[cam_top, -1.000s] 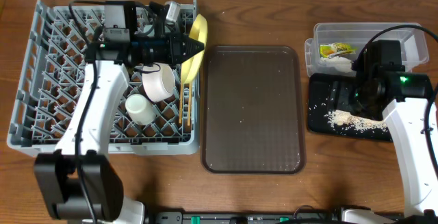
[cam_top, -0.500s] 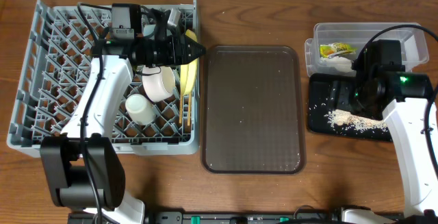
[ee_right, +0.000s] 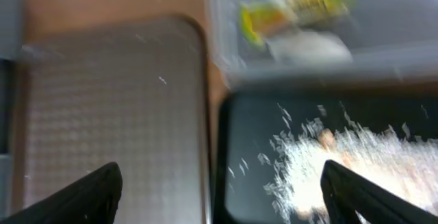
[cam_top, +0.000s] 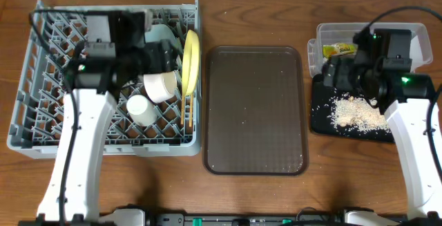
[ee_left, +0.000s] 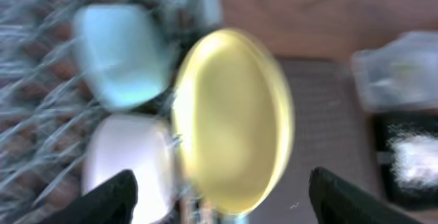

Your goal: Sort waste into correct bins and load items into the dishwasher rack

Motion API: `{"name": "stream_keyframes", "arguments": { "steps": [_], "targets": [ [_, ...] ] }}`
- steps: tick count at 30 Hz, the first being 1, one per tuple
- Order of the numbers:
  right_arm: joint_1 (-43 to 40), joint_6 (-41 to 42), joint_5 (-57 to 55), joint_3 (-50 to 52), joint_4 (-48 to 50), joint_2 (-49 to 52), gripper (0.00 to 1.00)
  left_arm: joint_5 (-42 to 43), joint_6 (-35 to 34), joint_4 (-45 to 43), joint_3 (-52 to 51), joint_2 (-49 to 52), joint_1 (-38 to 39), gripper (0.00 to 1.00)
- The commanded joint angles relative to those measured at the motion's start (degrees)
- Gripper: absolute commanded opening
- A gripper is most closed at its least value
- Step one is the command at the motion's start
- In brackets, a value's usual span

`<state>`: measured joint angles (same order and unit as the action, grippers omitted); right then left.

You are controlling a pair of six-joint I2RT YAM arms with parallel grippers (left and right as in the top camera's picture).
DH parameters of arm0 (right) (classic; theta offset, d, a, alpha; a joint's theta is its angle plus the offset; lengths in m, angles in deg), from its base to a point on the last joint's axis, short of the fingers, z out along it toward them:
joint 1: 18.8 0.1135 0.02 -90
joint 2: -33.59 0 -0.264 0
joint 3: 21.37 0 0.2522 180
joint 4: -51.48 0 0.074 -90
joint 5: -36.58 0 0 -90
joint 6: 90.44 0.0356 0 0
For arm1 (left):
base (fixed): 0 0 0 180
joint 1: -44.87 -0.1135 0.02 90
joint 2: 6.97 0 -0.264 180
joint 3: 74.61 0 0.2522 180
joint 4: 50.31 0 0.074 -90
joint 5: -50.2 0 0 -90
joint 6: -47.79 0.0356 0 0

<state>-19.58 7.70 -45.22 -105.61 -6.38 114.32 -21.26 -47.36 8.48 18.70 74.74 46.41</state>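
The yellow plate (cam_top: 190,60) stands on edge at the right side of the grey dishwasher rack (cam_top: 48,101). My left gripper (cam_top: 173,54) hovers just left of the plate, open and holding nothing. In the left wrist view the plate (ee_left: 233,121) fills the middle ahead of the gripper (ee_left: 222,207), with the light-blue bowl (ee_left: 123,53) and white bowl (ee_left: 130,162) to its left. A white cup (cam_top: 140,108) and chopsticks (cam_top: 184,108) lie in the rack. My right gripper (cam_top: 331,74) is open over the black tray (cam_top: 318,124), which holds rice scraps (cam_top: 356,112).
The clear tub (cam_top: 414,32) at the back right holds the green-and-yellow wrapper (cam_top: 340,49) and a white tissue (ee_right: 308,46). A large brown serving tray (cam_top: 255,108) lies between the rack and the bins, with a few crumbs on it.
My left gripper has opened, let go of the yellow plate and drawn back left; the plate now stands in the rack. My right gripper has shifted back and left over the black tray.
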Motion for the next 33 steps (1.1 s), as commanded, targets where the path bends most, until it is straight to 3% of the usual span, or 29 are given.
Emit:
{"name": "stream_keyframes", "arguments": {
  "steps": [1, 6, 12, 18, 25, 33],
  "targets": [
    [1.6, -3.1, 2.6, -0.7, 0.8, 1.0, 0.92, -14.8, -1.6, 5.9, 0.2, -0.5, -0.3, 0.89],
    [1.6, -3.1, 2.5, -0.7, -6.3, 3.5, 0.93, -19.5, -6.1, 20.1, 0.2, -0.5, -0.3, 0.89],
    [1.6, 1.9, -4.6, -0.7, -14.2, 2.8, 0.96, -19.4, -6.6, 27.7, -0.2, -1.9, -0.3, 0.9],
    [1.6, 2.1, -4.8, 1.3, -13.6, -2.6, 0.99, -19.4, -1.2, 22.2, -6.4, -13.1, 1.3, 0.91],
    [1.6, 2.1, -5.1, 14.0, -2.0, -20.8, 0.99, -19.4, -0.3, 11.4, -20.5, -35.3, 2.6, 0.91],
    [1.6, 2.1, -10.8, 24.0, 0.1, -37.4, 0.99, -19.4, -0.7, 9.9, -27.3, -49.9, 2.6, 0.92]
  ]
}}
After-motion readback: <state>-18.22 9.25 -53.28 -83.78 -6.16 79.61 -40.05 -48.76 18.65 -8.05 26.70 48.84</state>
